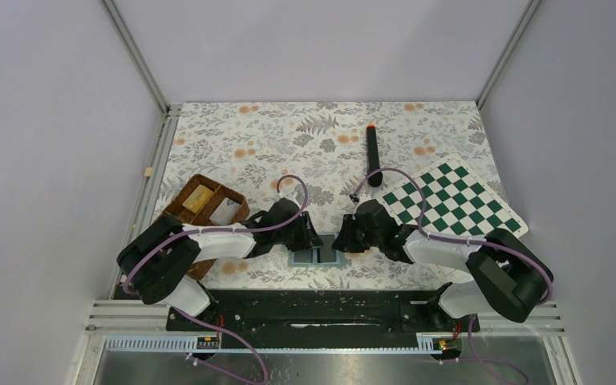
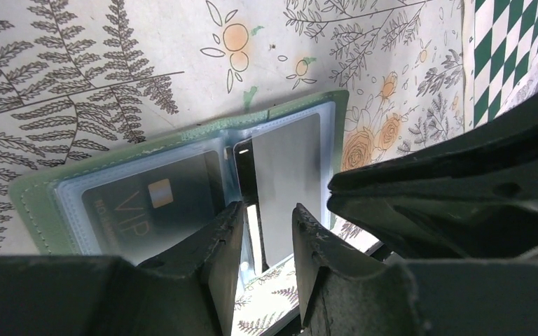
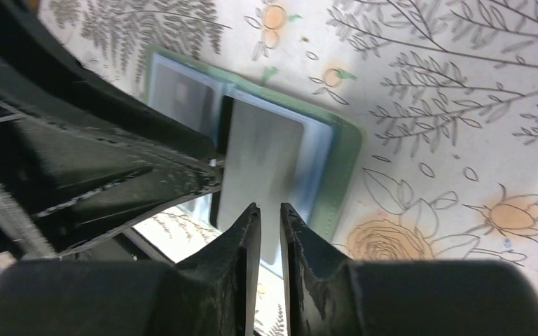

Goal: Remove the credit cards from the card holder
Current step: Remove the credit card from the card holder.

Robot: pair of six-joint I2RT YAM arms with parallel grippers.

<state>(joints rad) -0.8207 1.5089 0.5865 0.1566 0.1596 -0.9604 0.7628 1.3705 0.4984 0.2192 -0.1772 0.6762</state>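
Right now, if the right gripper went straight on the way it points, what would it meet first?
Most likely the grey card in the open green wallet, lying just beyond the right gripper; depth is hard to judge.

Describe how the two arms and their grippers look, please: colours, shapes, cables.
The left arm and right arm have white shells between bulky black joints, and a lilac cable loops along each. The left gripper and right gripper are black, with two tapering fingers.

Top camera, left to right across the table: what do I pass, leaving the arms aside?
wicker tray → card holder → black stick with a red tip → chessboard
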